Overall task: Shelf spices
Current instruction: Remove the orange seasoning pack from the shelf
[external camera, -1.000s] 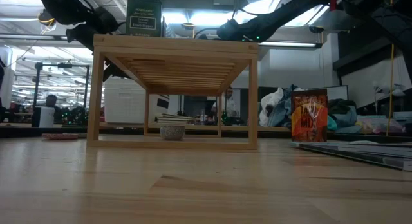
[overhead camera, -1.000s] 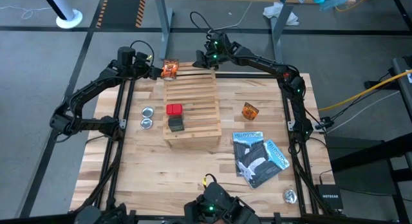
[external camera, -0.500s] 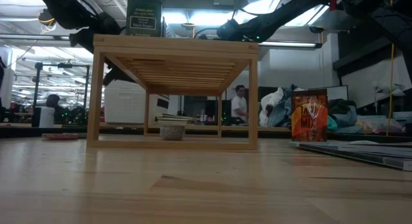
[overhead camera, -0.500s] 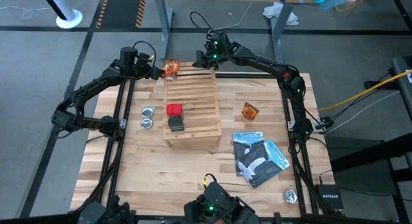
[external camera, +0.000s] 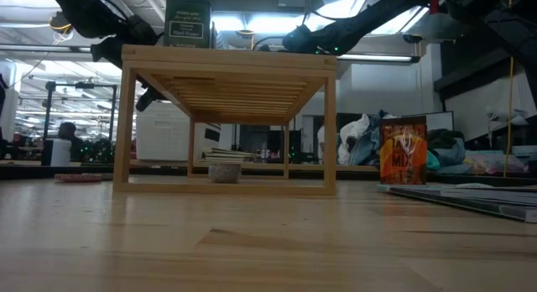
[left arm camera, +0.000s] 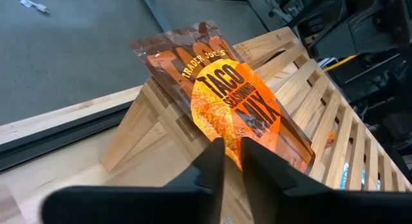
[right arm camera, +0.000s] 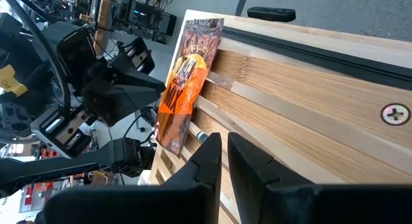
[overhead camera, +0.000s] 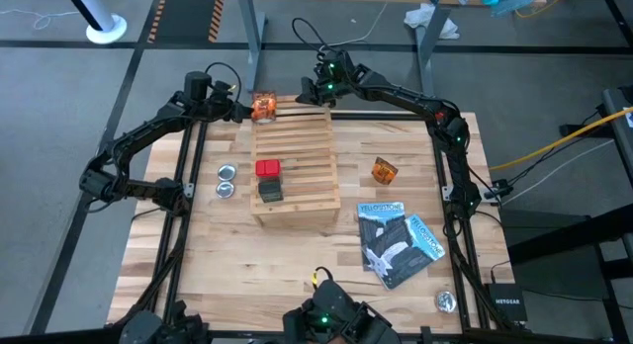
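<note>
My left hand (left arm camera: 228, 150) pinches the taco seasoning packet (left arm camera: 228, 105) by its lower edge, with it lying flat on the shelf (overhead camera: 293, 166)'s far corner. My right hand (right arm camera: 222, 150) (fingers nearly together, holding nothing) waits at that same far edge.

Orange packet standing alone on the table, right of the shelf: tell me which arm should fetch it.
Right. The right gripper looks empty at the shelf's far edge, on the loose orange packet's side. The left gripper is shut on the taco seasoning packet at the shelf's far left corner.
</note>
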You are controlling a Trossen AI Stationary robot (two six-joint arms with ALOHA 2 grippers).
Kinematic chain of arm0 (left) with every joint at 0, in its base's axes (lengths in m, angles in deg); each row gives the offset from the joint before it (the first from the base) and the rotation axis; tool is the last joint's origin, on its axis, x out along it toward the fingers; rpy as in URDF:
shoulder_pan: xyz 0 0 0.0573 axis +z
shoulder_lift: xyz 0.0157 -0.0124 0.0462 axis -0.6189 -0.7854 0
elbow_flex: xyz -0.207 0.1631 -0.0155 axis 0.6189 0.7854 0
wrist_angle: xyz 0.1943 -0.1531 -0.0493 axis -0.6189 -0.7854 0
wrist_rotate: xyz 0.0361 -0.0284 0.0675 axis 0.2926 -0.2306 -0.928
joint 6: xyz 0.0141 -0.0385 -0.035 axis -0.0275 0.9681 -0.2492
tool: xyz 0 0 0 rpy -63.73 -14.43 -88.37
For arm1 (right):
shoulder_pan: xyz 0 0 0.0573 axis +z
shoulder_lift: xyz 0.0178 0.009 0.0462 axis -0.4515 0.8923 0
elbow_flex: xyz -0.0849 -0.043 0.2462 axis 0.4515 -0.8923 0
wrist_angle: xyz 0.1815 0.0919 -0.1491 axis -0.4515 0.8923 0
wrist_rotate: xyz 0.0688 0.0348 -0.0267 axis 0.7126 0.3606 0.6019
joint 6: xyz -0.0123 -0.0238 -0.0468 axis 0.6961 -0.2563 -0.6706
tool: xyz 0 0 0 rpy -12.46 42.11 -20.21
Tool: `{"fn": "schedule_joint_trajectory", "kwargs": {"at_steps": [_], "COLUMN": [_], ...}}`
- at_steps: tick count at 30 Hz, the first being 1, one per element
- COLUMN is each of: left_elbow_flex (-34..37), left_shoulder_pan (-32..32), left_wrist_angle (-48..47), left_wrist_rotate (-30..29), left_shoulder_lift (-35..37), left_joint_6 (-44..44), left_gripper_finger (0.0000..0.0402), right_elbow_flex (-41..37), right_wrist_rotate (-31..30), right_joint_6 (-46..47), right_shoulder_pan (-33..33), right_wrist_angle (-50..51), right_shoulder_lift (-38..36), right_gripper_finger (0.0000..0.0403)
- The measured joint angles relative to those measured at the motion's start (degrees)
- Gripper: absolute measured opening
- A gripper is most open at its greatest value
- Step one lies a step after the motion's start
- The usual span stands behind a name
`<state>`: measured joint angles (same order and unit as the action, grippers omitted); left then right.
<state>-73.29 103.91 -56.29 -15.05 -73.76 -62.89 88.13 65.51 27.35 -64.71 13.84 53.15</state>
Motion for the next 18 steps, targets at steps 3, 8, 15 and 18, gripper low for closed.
{"fn": "schedule_joint_trajectory", "kwargs": {"at_steps": [3,8,15,18], "left_elbow_flex": [0.00,0.00,0.00,0.00], "left_shoulder_pan": [0.00,0.00,0.57,0.99], "left_wrist_angle": [-0.02,-0.02,0.00,0.00], "left_wrist_rotate": [0.00,-0.02,-0.09,-0.11], "left_shoulder_lift": [0.01,0.02,0.01,0.02], "left_joint_6": [-0.11,-0.15,-0.29,-0.42], "left_gripper_finger": [0.0010,0.0008,0.0002,0.0004], "right_elbow_flex": [0.00,0.00,0.00,0.00], "right_wrist_rotate": [0.00,0.30,3.63,3.12], "right_joint_6": [0.00,0.00,-0.01,0.34], "right_shoulder_pan": [0.00,0.00,0.04,0.36], "right_wrist_angle": [-0.01,-0.01,-0.02,-0.03], "right_shoulder_lift": [0.00,0.00,0.00,0.00], "right_gripper_finger": [0.0033,0.0033,0.0033,0.0033]}}
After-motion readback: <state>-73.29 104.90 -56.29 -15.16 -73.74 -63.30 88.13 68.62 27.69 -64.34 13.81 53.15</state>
